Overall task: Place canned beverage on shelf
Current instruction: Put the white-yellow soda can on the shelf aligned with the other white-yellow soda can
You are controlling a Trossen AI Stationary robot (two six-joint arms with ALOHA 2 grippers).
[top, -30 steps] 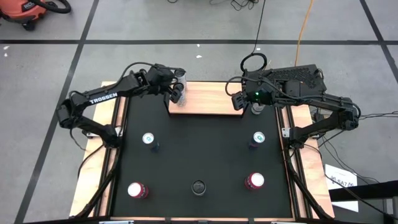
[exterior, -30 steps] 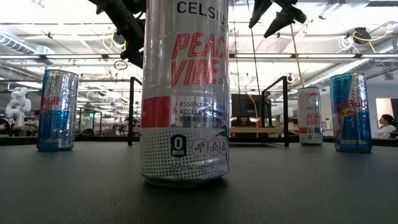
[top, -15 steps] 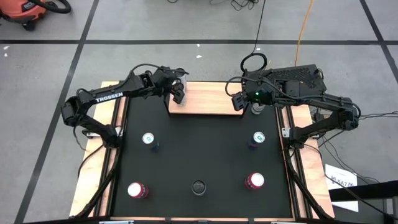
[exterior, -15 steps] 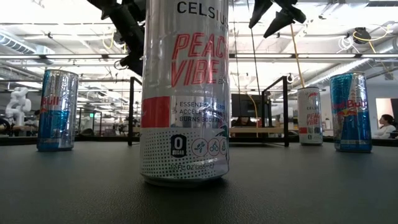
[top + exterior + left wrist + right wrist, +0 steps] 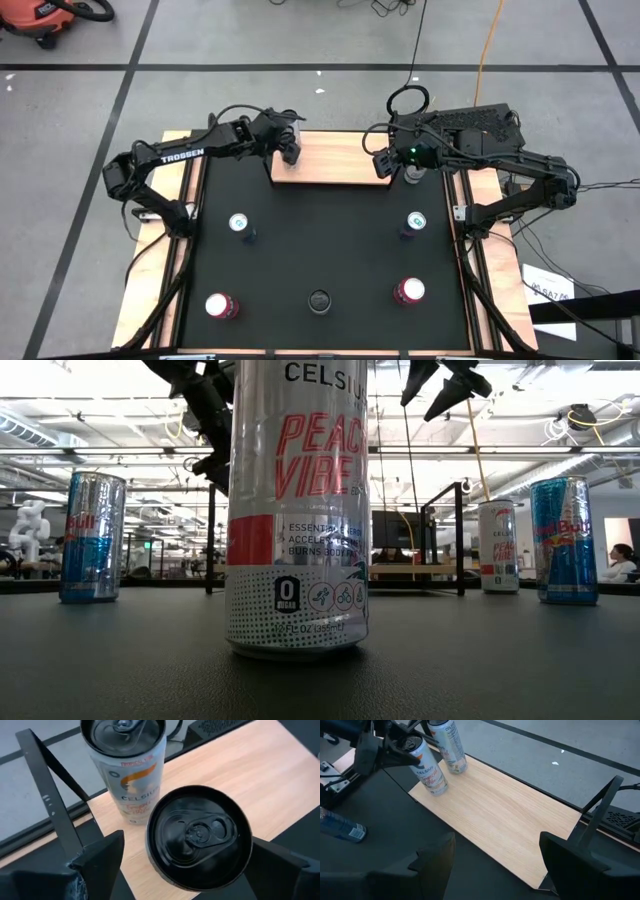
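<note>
The shelf [image 5: 335, 158] is a light-wood board at the table's far middle. My left gripper [image 5: 290, 150] hangs over its left end, fingers pointing down and open. A black-topped Celsius can [image 5: 200, 837] stands upright between the fingers, with its base on the board near the near left corner [image 5: 427, 770]. A second Celsius can [image 5: 125, 765] stands on the board just behind it and also shows in the right wrist view [image 5: 452, 750]. My right gripper [image 5: 383, 163] is open and empty over the shelf's right end. My left gripper has one finger on each side of the can's top, coming from above. A strip of board shows between one finger [image 5: 100, 862] and the can. The other finger [image 5: 280, 865] lies against the can's outline, and I cannot tell whether it touches.
Two Red Bull cans [image 5: 238, 223] [image 5: 416, 220], two pink-topped cans [image 5: 220, 305] [image 5: 408, 291] and a black-topped Celsius can [image 5: 319, 300] stand on the black tabletop. Black frame rails rise at the shelf's ends [image 5: 50, 805] [image 5: 605, 800]. The board's middle [image 5: 505, 820] is bare.
My left arm has stretched out toward the table's right, and its gripper has gone a little toward the right edge over the shelf's left end. The can, which showed at the gripper's near side a second ago, now sits straight under it in the high view.
</note>
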